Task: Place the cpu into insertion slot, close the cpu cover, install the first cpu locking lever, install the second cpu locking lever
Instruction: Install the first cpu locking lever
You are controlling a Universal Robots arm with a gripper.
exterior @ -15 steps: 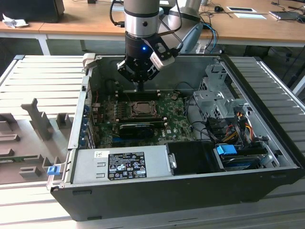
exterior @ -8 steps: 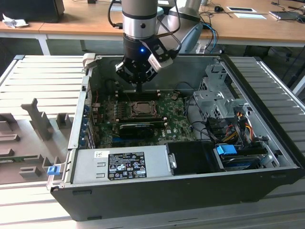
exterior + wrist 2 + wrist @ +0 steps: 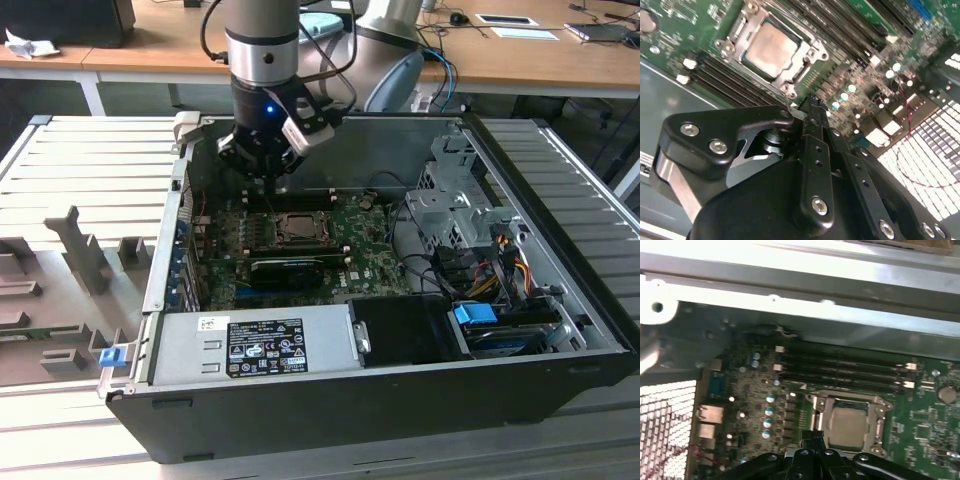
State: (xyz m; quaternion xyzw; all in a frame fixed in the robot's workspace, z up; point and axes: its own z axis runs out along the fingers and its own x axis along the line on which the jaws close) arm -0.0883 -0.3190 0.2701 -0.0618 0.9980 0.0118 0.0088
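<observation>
Sitting flat in the insertion slot on the green motherboard, the cpu has the cpu cover lying down around it, with its pale top showing through the window. The gripper hangs just beside one corner of the socket, fingers pinched together with nothing visible between them. It's all inside an open computer case lying on a slatted grey tabletop.

Exterior view high, wrist views share cpu
</observation>
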